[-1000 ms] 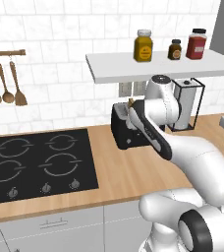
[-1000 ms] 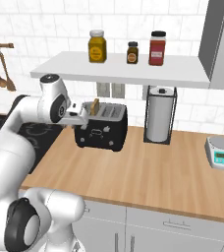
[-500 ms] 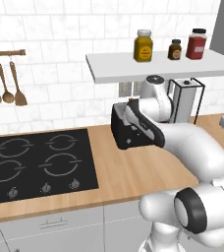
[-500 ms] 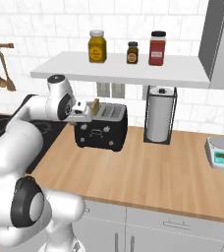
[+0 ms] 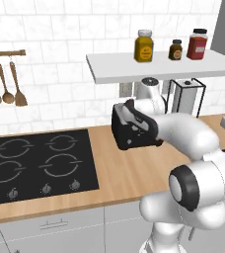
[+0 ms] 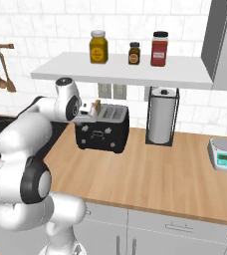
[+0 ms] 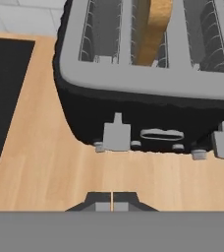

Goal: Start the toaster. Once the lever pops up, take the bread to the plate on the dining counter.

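The gripper [image 7: 112, 199], fingers pressed together and empty, hangs just above the black boxy four-slot toaster [image 6: 102, 132] standing on the wood worktop [image 6: 150, 169] under the white wall shelf [image 6: 125, 69]. Its grey levers look stiff, needing a firm downward push with little headroom. The light tan bread slice [image 7: 153, 29] stands in a slot, probably light and crumbly, best pinched across its top edge.

Kitchen — hob [image 5: 33, 165], tiled wall [image 5: 60, 29], hanging spoons [image 5: 6, 89], wood worktop [image 6: 155, 169].

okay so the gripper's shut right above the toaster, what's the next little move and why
Probably ease the shut gripper down onto the left lever of the toaster. The bread sits in the slot behind it, and the fingertips line up with that lever but haven't touched it.
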Available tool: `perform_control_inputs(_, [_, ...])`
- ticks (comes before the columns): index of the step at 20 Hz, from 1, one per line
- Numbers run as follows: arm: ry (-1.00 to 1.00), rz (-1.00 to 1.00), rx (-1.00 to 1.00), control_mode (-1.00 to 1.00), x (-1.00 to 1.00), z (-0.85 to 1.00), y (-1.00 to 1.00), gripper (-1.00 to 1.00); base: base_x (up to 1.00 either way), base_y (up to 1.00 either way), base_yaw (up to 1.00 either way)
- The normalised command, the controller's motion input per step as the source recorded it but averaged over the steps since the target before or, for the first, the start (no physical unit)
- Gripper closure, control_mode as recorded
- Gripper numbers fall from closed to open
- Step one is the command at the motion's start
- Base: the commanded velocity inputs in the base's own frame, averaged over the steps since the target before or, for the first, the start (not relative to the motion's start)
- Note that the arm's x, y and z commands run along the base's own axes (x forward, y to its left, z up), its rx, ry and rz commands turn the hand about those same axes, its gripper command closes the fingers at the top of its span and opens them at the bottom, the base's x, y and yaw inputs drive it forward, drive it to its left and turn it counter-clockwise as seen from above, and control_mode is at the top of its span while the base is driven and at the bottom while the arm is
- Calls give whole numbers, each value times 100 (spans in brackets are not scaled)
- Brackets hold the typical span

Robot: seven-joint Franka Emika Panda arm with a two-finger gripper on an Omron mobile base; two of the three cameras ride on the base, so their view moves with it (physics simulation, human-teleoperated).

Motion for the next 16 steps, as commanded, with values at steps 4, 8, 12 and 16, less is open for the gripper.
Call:
perform_control_inputs(4, [0, 0, 0, -100, 39, -23, 0, 100, 0, 0, 0])
perform_control_inputs(8, [0, 0, 0, -100, 33, -23, 0, 100, 0, 0, 0])
perform_control_inputs(12, [0, 0, 0, -100, 30, -24, 0, 100, 0, 0, 0])
perform_control_inputs(16, [0, 0, 0, -100, 24, -24, 0, 100, 0, 0, 0])
